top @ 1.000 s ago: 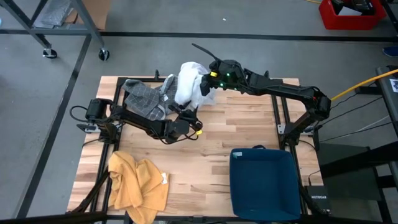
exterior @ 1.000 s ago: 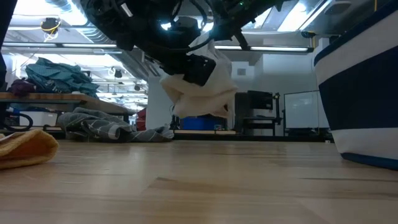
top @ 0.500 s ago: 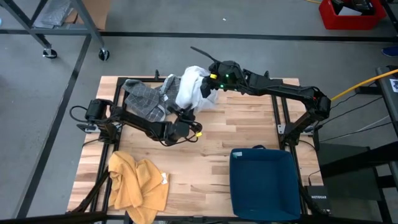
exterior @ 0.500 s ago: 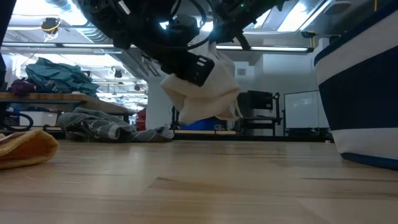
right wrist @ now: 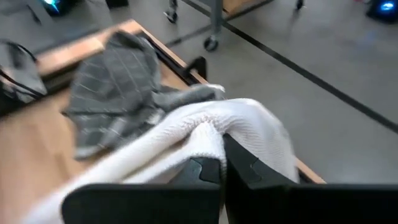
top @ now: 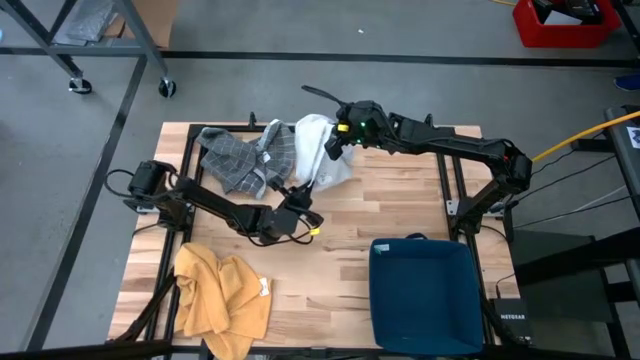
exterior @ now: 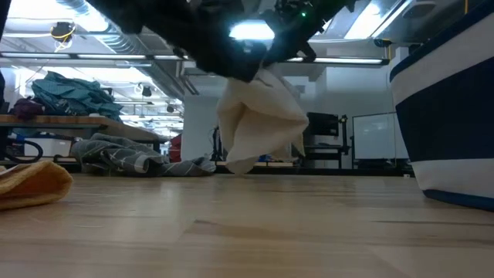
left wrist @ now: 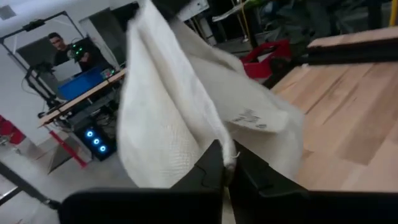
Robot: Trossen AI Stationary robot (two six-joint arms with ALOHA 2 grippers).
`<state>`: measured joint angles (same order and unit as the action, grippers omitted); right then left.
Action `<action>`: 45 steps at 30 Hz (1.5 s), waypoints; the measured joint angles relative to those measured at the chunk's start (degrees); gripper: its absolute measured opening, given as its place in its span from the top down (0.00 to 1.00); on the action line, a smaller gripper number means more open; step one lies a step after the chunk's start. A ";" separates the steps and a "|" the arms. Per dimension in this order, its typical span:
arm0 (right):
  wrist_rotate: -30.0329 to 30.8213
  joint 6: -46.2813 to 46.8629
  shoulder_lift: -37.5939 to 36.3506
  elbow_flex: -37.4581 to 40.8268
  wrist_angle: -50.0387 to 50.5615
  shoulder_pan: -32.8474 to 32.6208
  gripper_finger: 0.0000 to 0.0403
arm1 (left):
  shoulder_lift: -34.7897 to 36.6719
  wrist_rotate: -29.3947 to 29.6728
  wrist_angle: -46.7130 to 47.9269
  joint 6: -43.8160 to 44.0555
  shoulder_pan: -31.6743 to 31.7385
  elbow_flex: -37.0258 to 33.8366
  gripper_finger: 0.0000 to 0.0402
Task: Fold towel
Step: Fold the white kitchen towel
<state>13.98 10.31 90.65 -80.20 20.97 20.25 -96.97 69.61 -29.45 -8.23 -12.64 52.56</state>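
Our left gripper (left wrist: 227, 171) is clamped shut on a lower edge of the white towel (top: 318, 150), the cloth pinched between its dark fingers (left wrist: 205, 167). Our right gripper (right wrist: 224, 165) is likewise closed on the towel, holding a bunched upper fold. Between the two grips the towel hangs in the air over the far middle of the wooden table (top: 400, 215); from table height we see it drooping in a loose cone (exterior: 258, 120) with its lowest tip close to the tabletop, though we cannot tell whether it touches.

Just beside the towel, toward the far left corner, lies a crumpled grey checked cloth (top: 235, 158). A yellow cloth (top: 220, 300) sits bunched at the near left edge, well apart from the towel. A dark blue bin (top: 425, 290) stands at the near right of the table.

In the room beyond, a person (left wrist: 57, 45) shows near a workbench.
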 joint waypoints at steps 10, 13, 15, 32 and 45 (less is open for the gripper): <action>2.20 -6.32 -0.04 0.00 6.93 0.02 0.97 | 8.91 -0.15 0.23 -11.20 -0.83 0.00 1.00; 2.34 -6.32 -0.04 0.00 8.84 0.00 0.91 | 11.56 -0.08 0.48 -16.21 -0.32 0.00 1.00; 2.36 -6.34 -0.04 0.00 10.39 0.00 0.86 | 13.09 0.02 0.49 -19.14 0.20 0.00 1.00; -5.06 -2.85 -0.04 0.00 23.83 -0.02 0.57 | 17.82 0.09 0.60 -26.73 2.01 0.00 1.00; -13.36 1.87 -0.04 1.73 27.71 -1.89 0.57 | 18.22 1.52 -2.11 -30.99 2.25 0.00 1.00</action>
<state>0.61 12.19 90.61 -78.47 48.69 18.36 -78.75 71.13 -31.56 -39.22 -10.39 52.56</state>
